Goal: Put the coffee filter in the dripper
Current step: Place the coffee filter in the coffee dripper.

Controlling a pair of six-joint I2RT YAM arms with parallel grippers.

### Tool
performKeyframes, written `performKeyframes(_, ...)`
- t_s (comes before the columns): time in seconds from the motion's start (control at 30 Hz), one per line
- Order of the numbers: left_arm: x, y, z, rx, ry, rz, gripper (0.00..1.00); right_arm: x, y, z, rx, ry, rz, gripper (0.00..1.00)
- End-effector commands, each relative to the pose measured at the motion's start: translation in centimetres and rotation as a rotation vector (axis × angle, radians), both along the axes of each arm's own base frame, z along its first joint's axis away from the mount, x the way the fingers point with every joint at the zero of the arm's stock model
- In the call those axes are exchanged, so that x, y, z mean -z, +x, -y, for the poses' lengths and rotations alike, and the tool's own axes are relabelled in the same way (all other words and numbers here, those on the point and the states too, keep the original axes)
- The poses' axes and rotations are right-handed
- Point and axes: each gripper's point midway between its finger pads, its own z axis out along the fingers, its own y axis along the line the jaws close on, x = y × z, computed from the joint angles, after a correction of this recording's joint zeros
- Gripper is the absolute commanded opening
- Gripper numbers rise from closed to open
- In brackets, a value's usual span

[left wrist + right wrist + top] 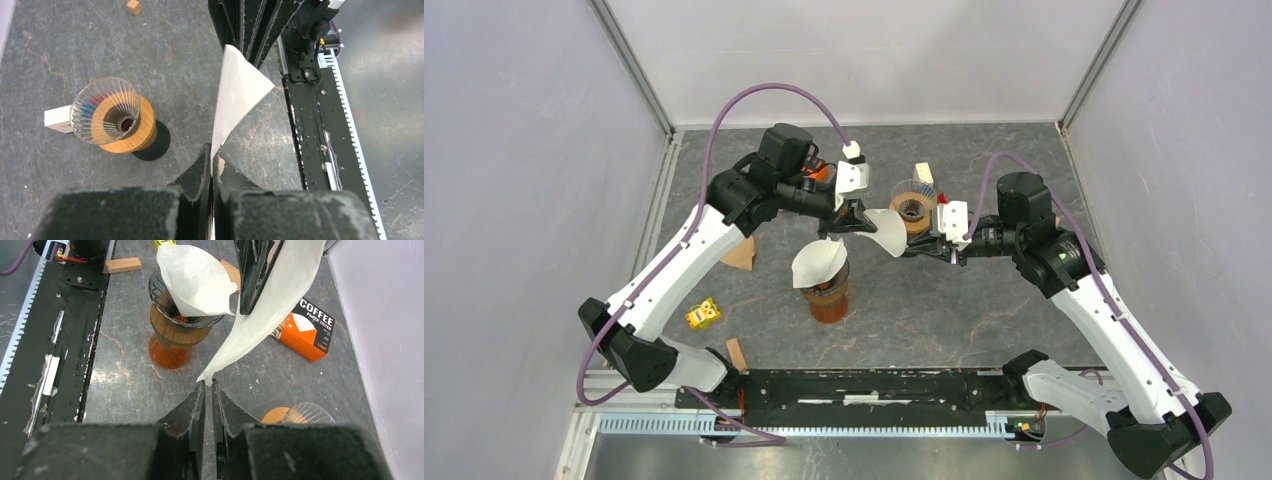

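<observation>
White paper coffee filter [887, 232] hangs above the table [944, 320], held by the left gripper and between 2 drippers. Left gripper [213, 159] jaws are pressed together on 1 corner. Right gripper [208, 388] jaws are slightly apart at the opposite tip. The right wrist view shows an orange filter box [305, 330] and a second filter [192, 277] seated in the amber dripper [172, 332]; the left wrist view shows neither. It shows the glass dripper [105, 112] upright on a wooden collar. The table is grey and stone-patterned. The walls [524, 150] are plain pale panels.
</observation>
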Motion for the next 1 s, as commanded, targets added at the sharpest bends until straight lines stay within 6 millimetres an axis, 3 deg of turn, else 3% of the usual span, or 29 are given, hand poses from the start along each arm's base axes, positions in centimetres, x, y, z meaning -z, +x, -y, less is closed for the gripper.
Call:
performKeyframes(0.0,-0.20,0.64,0.30,-0.027,-0.013,-0.001,0.02,-0.68,0.05,0.10,0.004,0.015,0.030,0.16)
performKeyframes(0.33,0.01,1.06,0.24,-0.046,-0.004,0.007,0.02,-0.75,0.76,0.67,0.063,0.000,0.051,0.18)
performKeyframes(0.97,0.46,1.48,0.59,-0.053,-0.003,-0.007,0.02,-0.28,0.10,0.18,0.016,0.015,0.026,0.19)
